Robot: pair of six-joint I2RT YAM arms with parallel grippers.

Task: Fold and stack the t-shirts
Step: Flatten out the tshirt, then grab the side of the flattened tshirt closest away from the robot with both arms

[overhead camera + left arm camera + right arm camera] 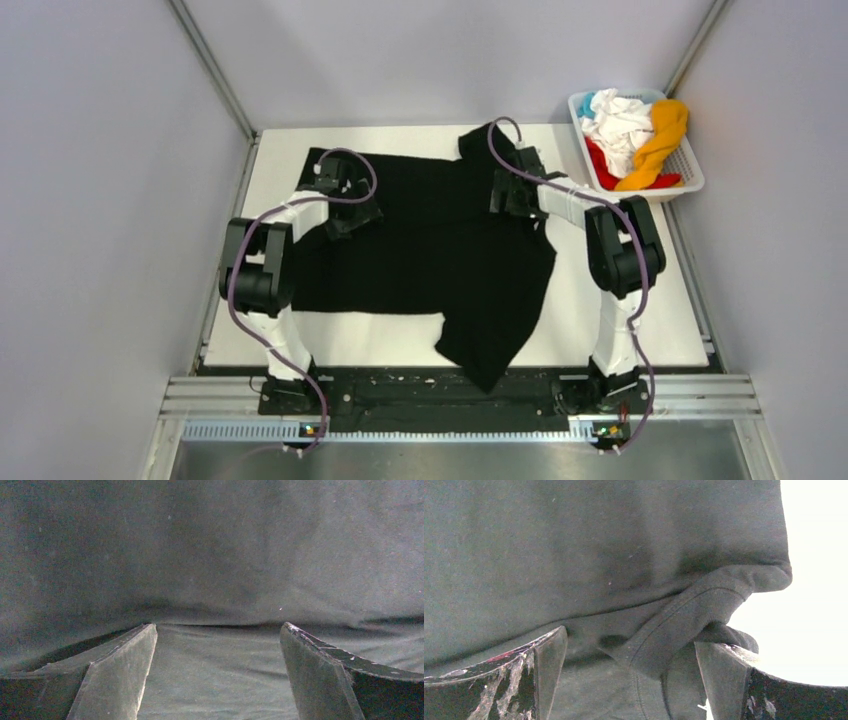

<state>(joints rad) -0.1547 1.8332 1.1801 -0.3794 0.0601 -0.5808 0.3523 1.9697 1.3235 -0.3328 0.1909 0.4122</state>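
The black t-shirt (pixel 440 250) lies spread over the white table (pixel 620 330), and one corner hangs off the near edge. My left gripper (pixel 350 200) is low over its left part. In the left wrist view this gripper (pixel 218 627) is open, with flat black cloth (pixel 215 555) under and between the fingers. My right gripper (pixel 510 195) is over the shirt's upper right part. Seen from the right wrist, the gripper (pixel 631 637) is open, and a hemmed fold of the black cloth (pixel 684 620) lies between its fingers. The white (pixel 620 120), orange-yellow (pixel 660 140), red (pixel 605 165) and light blue (pixel 587 103) t-shirts are bunched in a basket.
The white slatted basket (pixel 690 175) stands at the back right corner, on the table. Grey walls close in the left, right and back sides. A metal rail (pixel 460 395) carries both arm bases along the near edge.
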